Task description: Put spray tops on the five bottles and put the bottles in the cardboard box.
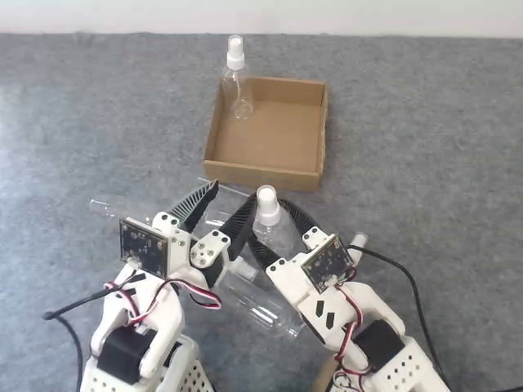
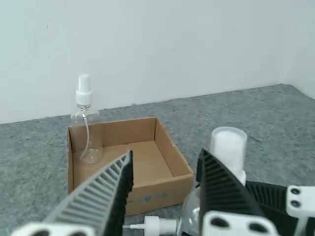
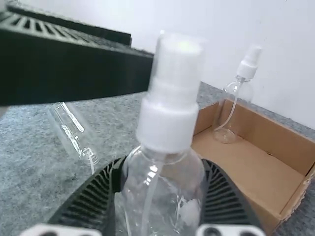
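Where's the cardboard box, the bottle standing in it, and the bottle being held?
cardboard box (image 1: 261,174): high view, front wall.
boxed bottle (image 1: 238,86): high view, clear body.
held bottle (image 3: 162,191): right wrist view, clear body.

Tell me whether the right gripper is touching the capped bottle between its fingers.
Touching. In the right wrist view both fingers of the right gripper press against the sides of the bottle, with no gap showing.

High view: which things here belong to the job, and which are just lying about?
Job: box; boxed bottle, capped; held bottle, capped, in the right gripper; lying bottle, uncapped; spray top, loose.
Lying about: cable; mat.
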Controlling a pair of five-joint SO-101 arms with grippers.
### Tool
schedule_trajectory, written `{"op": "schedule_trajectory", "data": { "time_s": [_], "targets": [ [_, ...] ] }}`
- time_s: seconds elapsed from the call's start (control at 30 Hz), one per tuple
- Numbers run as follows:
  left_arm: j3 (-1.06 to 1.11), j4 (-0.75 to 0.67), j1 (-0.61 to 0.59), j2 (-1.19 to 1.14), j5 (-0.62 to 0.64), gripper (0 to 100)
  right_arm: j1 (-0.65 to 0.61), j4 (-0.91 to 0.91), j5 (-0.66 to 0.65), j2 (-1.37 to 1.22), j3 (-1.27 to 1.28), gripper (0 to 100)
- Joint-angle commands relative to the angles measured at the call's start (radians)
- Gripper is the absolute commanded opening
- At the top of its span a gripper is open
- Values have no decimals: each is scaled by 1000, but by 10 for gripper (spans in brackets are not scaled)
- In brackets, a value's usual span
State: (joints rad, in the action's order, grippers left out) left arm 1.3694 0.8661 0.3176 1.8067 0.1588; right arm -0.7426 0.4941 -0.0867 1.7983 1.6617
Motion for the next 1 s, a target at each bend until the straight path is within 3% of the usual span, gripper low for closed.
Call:
{"op": "schedule_trajectory", "data": {
  "time_s": [0.0, 0.23, 0.53, 0.77, 0.97],
  "targets": [
    [-54, -2, -2, 18, -12, 195, 7, -24, 6, 15, 21, 86],
    [-10, -100, -78, 17, -11, 195, 7, -24, 6, 15, 21, 86],
    [61, -176, -74, 15, -14, 195, 2, -4, 6, 18, 21, 86],
    [102, -172, 38, 15, -129, 194, 5, -4, 6, 18, 21, 86],
    [90, -126, 87, 15, -147, 194, 7, -4, 6, 18, 21, 86]
  ]
}}
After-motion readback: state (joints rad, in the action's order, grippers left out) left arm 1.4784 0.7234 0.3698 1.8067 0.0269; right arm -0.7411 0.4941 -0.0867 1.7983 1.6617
